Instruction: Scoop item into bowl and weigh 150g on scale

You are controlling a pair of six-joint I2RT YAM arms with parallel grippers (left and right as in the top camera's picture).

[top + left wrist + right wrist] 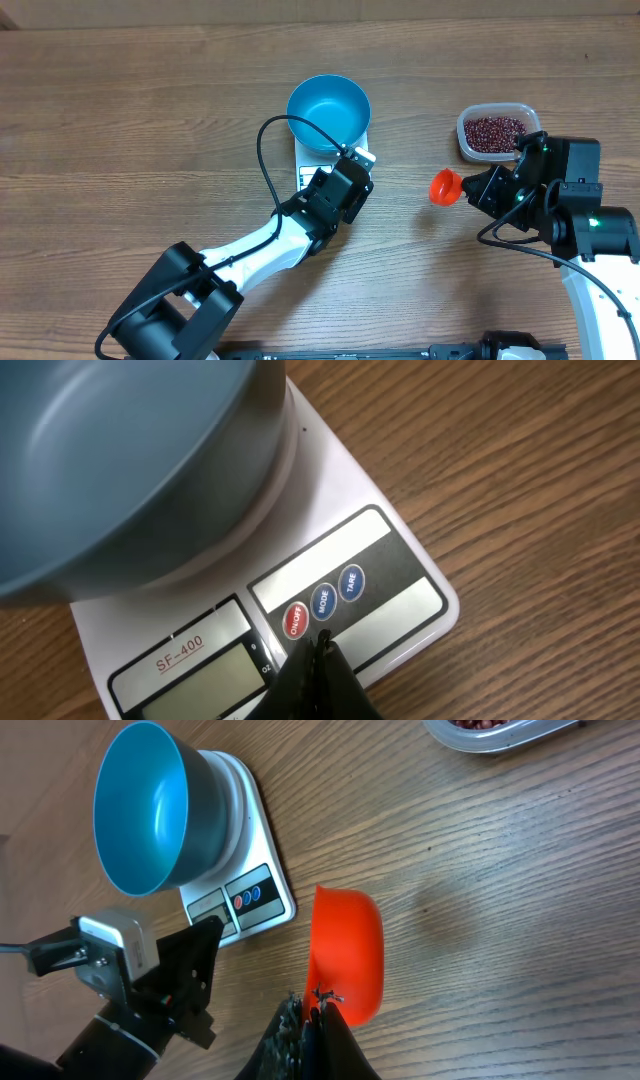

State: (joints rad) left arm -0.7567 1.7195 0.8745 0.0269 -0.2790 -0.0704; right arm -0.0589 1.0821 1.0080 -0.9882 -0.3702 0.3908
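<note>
Dark red beans (495, 131) lay in a clear tub (463, 140) on the right of the worktop (120, 120), well apart from the blue bowl (328, 110). The bowl sat on the white scale (400, 575).

Left gripper (321, 644): fingers (298, 685) pressed together, tip at the scale's buttons (323, 601).

Right gripper (318, 998): fingers closed on an orange scoop (345, 955), between tub and scale.

left arm reaching forward, left gripper (320, 660) pinched shut, right gripper (315, 1008) clamped on orange scoop (345, 950)
</note>
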